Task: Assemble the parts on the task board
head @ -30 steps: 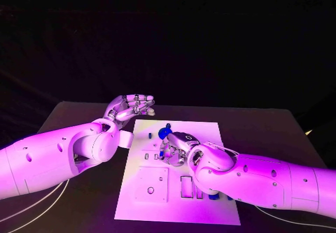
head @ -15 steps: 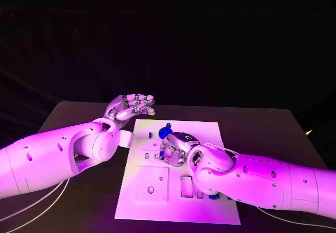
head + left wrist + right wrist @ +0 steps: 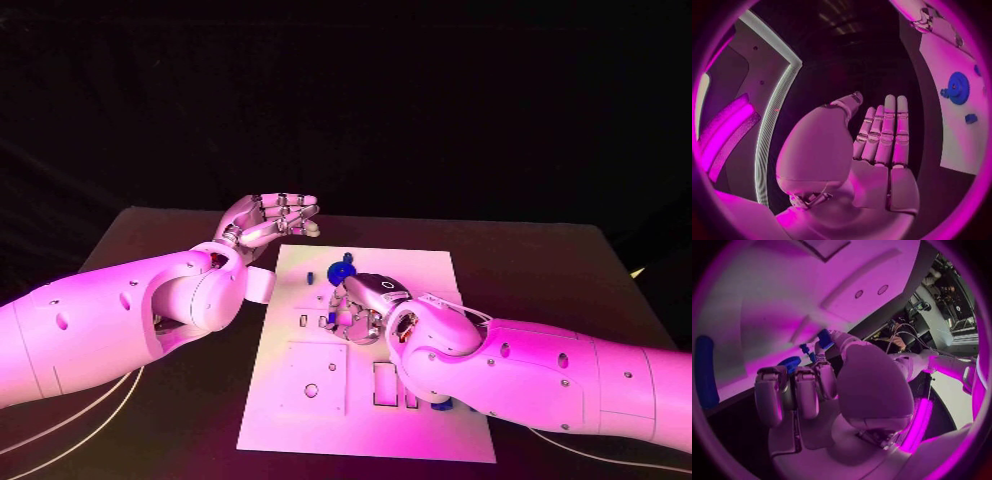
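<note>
Your head cam looks down from above at the task board (image 3: 368,400) and both arms, fairly far back. The left wrist cam sits right behind the left hand (image 3: 873,150), with the board off to its side. The right wrist cam hugs the right hand (image 3: 823,390), well above the board surface.

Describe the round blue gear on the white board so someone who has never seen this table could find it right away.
Start at the white task board in the middle of the black table. Near its far edge, just beyond the right hand, lies the blue gear. It is round and toothed, and larger than the small blue pieces beside it.
</note>
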`<action>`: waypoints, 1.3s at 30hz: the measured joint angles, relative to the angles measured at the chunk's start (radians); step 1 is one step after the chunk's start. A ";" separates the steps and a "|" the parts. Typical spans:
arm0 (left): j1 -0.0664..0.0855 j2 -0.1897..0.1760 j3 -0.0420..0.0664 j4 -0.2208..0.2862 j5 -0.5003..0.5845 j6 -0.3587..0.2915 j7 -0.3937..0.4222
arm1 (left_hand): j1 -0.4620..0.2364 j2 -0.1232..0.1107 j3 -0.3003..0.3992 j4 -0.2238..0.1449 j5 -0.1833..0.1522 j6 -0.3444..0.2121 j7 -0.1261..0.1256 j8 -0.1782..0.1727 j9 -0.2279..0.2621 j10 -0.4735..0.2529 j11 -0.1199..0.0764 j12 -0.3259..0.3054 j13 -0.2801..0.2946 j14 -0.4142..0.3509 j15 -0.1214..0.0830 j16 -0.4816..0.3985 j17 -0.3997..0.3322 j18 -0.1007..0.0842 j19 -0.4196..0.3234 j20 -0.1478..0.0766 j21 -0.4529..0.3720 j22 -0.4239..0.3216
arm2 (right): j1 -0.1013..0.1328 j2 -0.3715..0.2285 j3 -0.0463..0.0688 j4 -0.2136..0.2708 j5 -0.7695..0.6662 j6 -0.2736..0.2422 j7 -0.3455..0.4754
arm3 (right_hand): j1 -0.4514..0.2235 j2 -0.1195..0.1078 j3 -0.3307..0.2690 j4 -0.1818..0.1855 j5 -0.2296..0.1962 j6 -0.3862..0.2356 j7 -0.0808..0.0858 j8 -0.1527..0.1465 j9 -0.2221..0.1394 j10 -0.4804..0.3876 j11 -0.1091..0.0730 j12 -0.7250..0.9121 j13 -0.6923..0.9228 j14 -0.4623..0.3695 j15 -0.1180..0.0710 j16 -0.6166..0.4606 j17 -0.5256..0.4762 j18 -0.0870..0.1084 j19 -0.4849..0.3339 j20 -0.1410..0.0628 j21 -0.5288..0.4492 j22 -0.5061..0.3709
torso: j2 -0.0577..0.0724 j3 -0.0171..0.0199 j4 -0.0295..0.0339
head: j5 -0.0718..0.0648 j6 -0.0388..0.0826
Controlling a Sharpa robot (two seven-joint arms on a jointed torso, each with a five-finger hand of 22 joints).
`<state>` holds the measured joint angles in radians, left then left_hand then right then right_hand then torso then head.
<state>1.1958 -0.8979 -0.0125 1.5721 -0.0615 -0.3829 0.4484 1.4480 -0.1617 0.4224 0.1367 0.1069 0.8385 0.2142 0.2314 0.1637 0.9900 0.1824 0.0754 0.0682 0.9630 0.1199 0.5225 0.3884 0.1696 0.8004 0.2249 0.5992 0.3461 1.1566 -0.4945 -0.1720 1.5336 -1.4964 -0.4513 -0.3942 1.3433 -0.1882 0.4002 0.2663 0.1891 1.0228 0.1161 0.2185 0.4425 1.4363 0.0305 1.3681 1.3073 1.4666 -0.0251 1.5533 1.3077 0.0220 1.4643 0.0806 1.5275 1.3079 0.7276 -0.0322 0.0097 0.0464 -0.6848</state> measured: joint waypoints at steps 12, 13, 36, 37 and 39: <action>0.000 -0.001 0.000 -0.001 0.000 0.001 -0.002 | 0.000 0.000 0.000 0.000 0.000 0.000 0.000 0.000 0.000 0.000 0.000 0.000 0.000 0.000 0.000 0.004 0.000 0.000 -0.004 -0.004 0.004 0.001 | -0.005 0.000 -0.003 -0.004 0.000 0.003 0.001 | -0.021 -0.035 -0.017 0.000 0.000 -0.033 0.012 -0.004 -0.009 -0.032 0.018 -0.049 0.001 0.000 0.000 -0.002 0.000 0.000 0.000 0.000 -0.019 0.000 | 0.000 0.0005 -0.0003 | 0.001 -0.001; 0.000 -0.001 0.000 -0.002 0.000 0.001 -0.002 | 0.000 0.000 0.000 0.000 0.000 0.000 0.000 0.000 0.000 0.000 0.000 0.000 0.000 0.000 0.000 0.004 0.000 0.000 -0.004 -0.004 0.004 0.001 | -0.005 0.000 -0.003 -0.004 0.000 0.003 0.001 | -0.024 -0.038 -0.019 0.002 0.000 -0.037 0.016 -0.004 -0.010 -0.032 0.018 -0.053 0.001 0.000 0.000 -0.004 0.000 0.000 0.000 0.000 -0.021 0.000 | 0.000 0.0005 -0.0005 | 0.001 -0.001; 0.000 0.000 0.000 -0.007 0.000 0.002 -0.007 | 0.000 0.000 0.000 0.000 0.000 0.000 0.000 0.000 0.001 0.000 0.000 0.000 0.000 -0.002 0.002 0.004 0.000 0.000 -0.007 0.000 0.004 0.002 | -0.005 -0.010 -0.004 0.004 0.001 -0.031 0.011 | -0.046 -0.046 -0.188 0.024 -0.134 -0.111 0.032 -0.010 -0.026 -0.092 0.034 -0.124 -0.015 0.000 0.014 -0.014 0.000 0.000 0.000 0.015 -0.061 0.000 | 0.000 0.0009 -0.0011 | 0.000 0.000; 0.000 0.000 0.000 -0.009 -0.001 0.002 -0.008 | 0.000 0.000 0.000 0.000 0.000 0.000 0.000 0.000 0.001 0.000 0.000 0.000 0.000 -0.004 0.004 0.004 0.000 0.000 -0.007 0.000 0.004 0.002 | -0.005 -0.014 -0.004 0.007 0.001 -0.037 0.013 | -0.042 -0.042 -0.199 0.024 -0.134 -0.122 0.035 -0.014 -0.029 -0.094 0.036 -0.124 -0.015 0.000 0.014 -0.014 0.000 0.000 0.000 0.015 -0.063 0.000 | -0.001 0.0009 -0.0012 | -0.001 0.001; 0.000 0.000 0.000 -0.011 -0.003 0.002 -0.011 | 0.000 0.000 0.000 0.000 0.000 0.000 0.000 0.000 0.001 0.000 0.000 0.000 0.000 -0.007 0.003 0.004 0.000 0.000 -0.010 0.002 0.004 0.002 | -0.005 -0.021 -0.004 0.014 0.001 -0.048 0.016 | -0.040 -0.040 -0.205 0.025 -0.134 -0.125 0.036 -0.014 -0.030 -0.095 0.038 -0.124 -0.015 0.000 0.014 -0.014 0.000 0.000 0.002 0.017 -0.063 0.000 | -0.001 0.0010 -0.0011 | -0.001 0.002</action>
<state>1.1957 -0.8983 -0.0127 1.5610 -0.0643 -0.3807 0.4372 1.4477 -0.1620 0.4222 0.1368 0.1069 0.8385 0.2142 0.2314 0.1643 0.9900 0.1824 0.0754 0.0684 0.9557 0.1232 0.5264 0.3881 0.1696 0.7904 0.2269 0.6033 0.3480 1.1514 -0.5158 -0.1759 1.5476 -1.4950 -0.4989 -0.3787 1.3029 -0.2287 0.1955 0.2913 0.0554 0.8981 0.1519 0.2048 0.4127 1.3413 0.0681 1.2443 1.2925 1.4665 -0.0106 1.5398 1.3074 0.0219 1.4664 0.0973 1.4647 1.3074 0.7264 -0.0313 0.0086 0.0455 -0.6830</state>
